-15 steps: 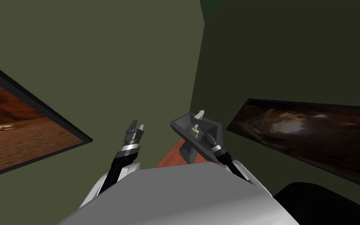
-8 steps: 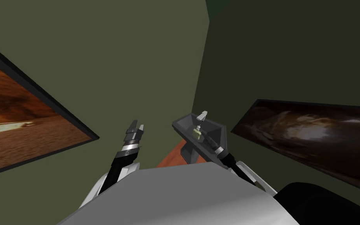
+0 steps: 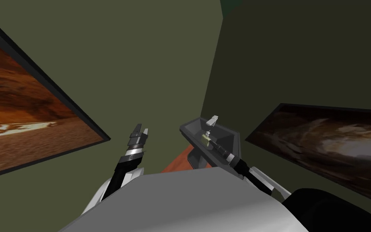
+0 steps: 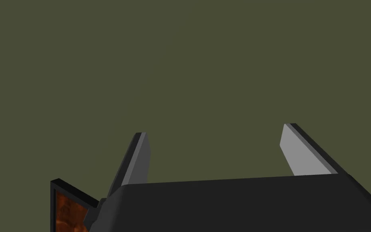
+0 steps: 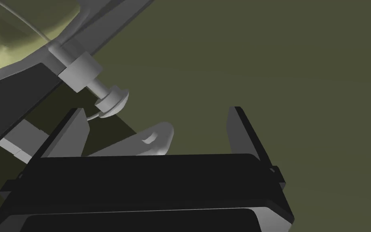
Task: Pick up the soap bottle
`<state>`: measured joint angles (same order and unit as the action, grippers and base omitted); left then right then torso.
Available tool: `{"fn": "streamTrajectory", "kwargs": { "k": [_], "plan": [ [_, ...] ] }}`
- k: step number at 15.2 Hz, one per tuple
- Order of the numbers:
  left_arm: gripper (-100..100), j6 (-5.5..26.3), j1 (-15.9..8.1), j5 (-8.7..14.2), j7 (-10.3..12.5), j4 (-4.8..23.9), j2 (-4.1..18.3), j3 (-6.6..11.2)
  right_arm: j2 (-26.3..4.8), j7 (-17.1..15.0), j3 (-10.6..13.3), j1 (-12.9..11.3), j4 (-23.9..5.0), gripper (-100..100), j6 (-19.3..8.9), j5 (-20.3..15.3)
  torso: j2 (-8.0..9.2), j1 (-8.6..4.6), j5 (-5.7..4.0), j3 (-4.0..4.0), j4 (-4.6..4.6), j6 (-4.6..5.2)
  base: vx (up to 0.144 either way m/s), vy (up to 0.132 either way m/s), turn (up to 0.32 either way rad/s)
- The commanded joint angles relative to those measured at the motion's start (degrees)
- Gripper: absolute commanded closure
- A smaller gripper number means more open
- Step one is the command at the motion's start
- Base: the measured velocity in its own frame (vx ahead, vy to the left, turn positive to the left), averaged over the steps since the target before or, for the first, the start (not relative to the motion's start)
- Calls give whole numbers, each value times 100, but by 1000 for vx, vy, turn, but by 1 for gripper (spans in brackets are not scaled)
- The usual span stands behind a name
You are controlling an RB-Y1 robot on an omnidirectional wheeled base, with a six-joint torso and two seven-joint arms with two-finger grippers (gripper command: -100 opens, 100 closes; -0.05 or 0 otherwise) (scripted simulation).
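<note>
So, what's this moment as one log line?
right gripper open beside soap bottle in sink | nothing gripped yet | left gripper open, empty

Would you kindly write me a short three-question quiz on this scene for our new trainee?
1. True or false: the right gripper is shut on the soap bottle.
2. Where is the soap bottle? A in the dark grey sink; B on a table; C on a shelf.
3. Fill the gap: the left gripper has its fingers ____.
Key: 1 false, its fingers stand open, with the pump head beside one of them; 2 A; 3 open.
</note>
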<state>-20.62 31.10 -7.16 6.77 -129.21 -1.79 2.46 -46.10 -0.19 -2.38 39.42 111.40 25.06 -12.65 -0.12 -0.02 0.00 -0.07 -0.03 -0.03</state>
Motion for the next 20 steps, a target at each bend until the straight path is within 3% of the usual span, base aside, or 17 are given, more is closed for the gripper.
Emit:
{"fn": "streamTrajectory", "kwargs": {
  "k": [1, 2, 7, 12, 14, 20],
  "plan": [
    [0, 0, 0, 0, 0, 0, 0, 0, -256, 10, -6, 97, -81, -100, -8, -47, 0, 0, 0, 0, 0, 0, 20, -2, 145],
    [0, 0, 0, 0, 0, 0, 0, 0, -408, 8, -16, 185, -247, -100, -4, -101, 0, 0, 0, 0, 0, 1, 26, -4, 208],
    [0, 0, 0, 0, 0, 0, 0, 0, -884, 7, -25, 273, -413, -100, 0, -155, 0, 3, 1, 0, 0, 1, 19, -2, 111],
    [0, 0, 0, 0, 0, 0, 0, 0, -1632, 4, -45, 538, -902, -100, 17, -319, -4, 3, 1, -2, -1, 0, 22, 2, 168],
    [0, 0, 0, 0, 0, 0, 0, 0, -1804, 4, -45, 538, -902, -100, 17, -319, -4, 4, 1, -2, -1, 0, 18, 2, 105],
    [0, 0, 0, 0, 0, 0, 0, 0, -2658, 5, -51, 799, -1361, -100, 43, -481, -1, 10, 3, -1, 0, -1, 16, 11, 159]
  ]
}}
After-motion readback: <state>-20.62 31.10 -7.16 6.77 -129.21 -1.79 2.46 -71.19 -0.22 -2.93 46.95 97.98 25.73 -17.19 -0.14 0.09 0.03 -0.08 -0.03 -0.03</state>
